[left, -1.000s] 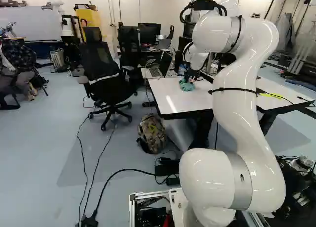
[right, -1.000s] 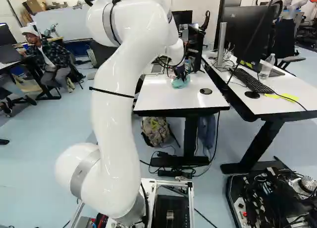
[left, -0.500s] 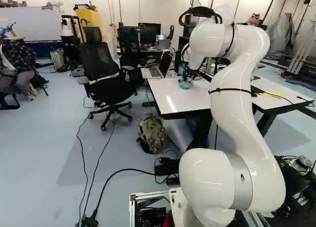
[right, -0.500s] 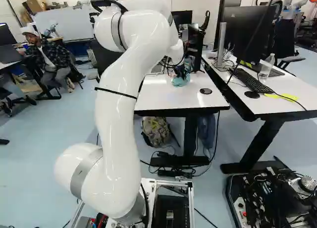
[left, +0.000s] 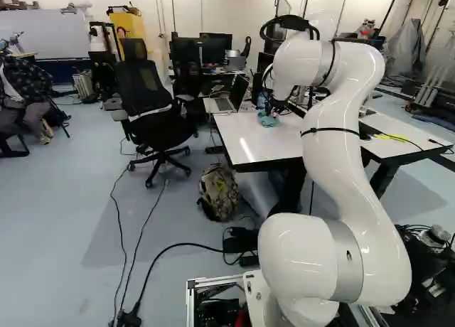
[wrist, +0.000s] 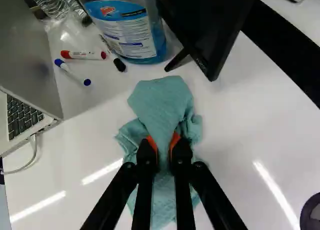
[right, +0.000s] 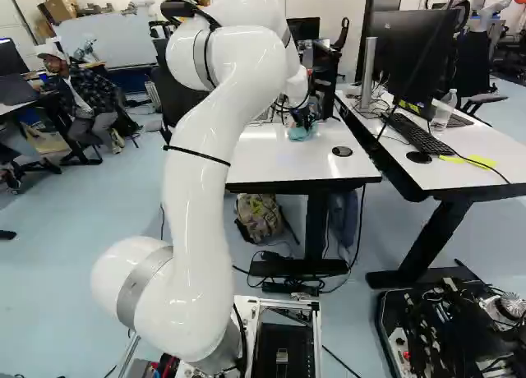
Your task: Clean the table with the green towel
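Wiping wants light, even pressure from that hand, pinching the green towel; I'd steer clear of the bottle at the hand's eleven o'clock.

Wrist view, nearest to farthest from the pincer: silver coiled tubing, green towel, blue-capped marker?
1. Green towel: between the pincer's fingers
2. Blue-capped marker: ahead, on the laptop side
3. Silver coiled tubing: beyond the marker

A white table carries a laptop, markers, bottle, green towel and perhaps a monitor
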### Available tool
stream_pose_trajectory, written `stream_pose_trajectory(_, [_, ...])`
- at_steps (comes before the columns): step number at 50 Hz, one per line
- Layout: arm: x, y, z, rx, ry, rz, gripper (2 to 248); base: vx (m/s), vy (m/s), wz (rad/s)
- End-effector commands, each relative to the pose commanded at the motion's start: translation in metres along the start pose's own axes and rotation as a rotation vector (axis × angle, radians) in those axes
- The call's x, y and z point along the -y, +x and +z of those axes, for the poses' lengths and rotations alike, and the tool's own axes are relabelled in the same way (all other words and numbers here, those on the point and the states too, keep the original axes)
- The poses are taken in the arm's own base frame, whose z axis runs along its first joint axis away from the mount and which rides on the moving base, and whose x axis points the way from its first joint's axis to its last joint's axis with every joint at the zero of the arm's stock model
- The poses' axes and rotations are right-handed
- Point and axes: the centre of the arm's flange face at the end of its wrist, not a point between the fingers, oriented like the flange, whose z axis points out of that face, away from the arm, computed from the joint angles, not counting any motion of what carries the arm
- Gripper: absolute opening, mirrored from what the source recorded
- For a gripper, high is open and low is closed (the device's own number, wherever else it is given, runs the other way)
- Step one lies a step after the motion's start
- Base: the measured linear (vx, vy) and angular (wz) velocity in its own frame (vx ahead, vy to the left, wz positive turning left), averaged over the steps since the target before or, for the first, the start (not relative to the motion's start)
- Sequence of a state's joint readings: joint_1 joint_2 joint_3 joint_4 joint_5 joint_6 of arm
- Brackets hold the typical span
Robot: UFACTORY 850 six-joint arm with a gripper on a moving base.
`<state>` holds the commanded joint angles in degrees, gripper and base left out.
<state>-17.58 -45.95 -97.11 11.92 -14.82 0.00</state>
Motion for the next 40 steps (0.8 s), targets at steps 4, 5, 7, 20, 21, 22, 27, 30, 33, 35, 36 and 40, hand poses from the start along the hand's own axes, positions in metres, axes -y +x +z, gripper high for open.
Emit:
stream_pose_trajectory(4, [-0.007, 0.001, 0.0, -0.002, -0.006, 0.008, 46, 0.0, 0.0, 0.0])
stream_pose_trajectory(5, [-0.009, 0.002, -0.001, -0.002, -0.007, 0.01, 46, 0.0, 0.0, 0.0])
stream_pose_trajectory(7, [-0.013, 0.002, -0.001, -0.002, -0.01, 0.014, 46, 0.0, 0.0, 0.0])
stream_pose_trajectory(20, [-0.028, -0.005, -0.012, 0.011, -0.024, 0.03, 46, 0.0, 0.0, 0.0])
stream_pose_trajectory(21, [-0.029, -0.006, -0.013, 0.013, -0.025, 0.031, 46, 0.0, 0.0, 0.0])
stream_pose_trajectory(22, [-0.029, -0.007, -0.014, 0.014, -0.026, 0.032, 46, 0.0, 0.0, 0.0])
stream_pose_trajectory(27, [-0.032, -0.012, -0.02, 0.023, -0.029, 0.035, 46, 0.0, 0.0, 0.0])
stream_pose_trajectory(30, [-0.034, -0.016, -0.024, 0.029, -0.031, 0.036, 46, 0.0, 0.0, 0.0])
stream_pose_trajectory(33, [-0.034, -0.02, -0.027, 0.034, -0.032, 0.037, 46, 0.0, 0.0, 0.0])
stream_pose_trajectory(35, [-0.034, -0.023, -0.03, 0.038, -0.033, 0.037, 46, 0.0, 0.0, 0.0])
stream_pose_trajectory(36, [-0.034, -0.024, -0.031, 0.04, -0.033, 0.037, 46, 0.0, 0.0, 0.0])
stream_pose_trajectory(40, [-0.033, -0.029, -0.035, 0.047, -0.033, 0.036, 46, 0.0, 0.0, 0.0])
